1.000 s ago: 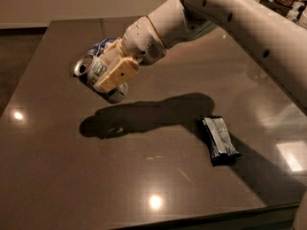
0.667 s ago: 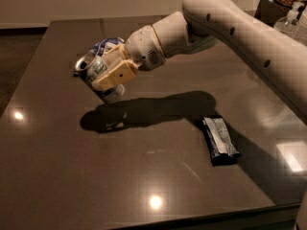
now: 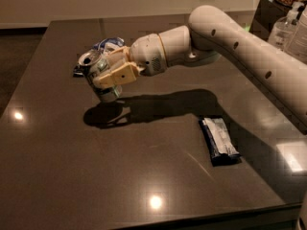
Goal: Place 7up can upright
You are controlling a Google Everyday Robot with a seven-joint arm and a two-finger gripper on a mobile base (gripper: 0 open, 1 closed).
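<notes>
Hand at 10 o'clock over the table is clamped on the can. The can hangs tilted above its shadow, top toward 10 o'clock, so it likely needs righting before set-down. Snack bag sits just behind, wrapped bar well apart at 4 o'clock.

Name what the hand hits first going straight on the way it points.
The hand, gripping the tilted 7up can above the table, points left and slightly down. It would probably meet the table first; the snack bag seems just behind that line, but depth is unclear.
</notes>
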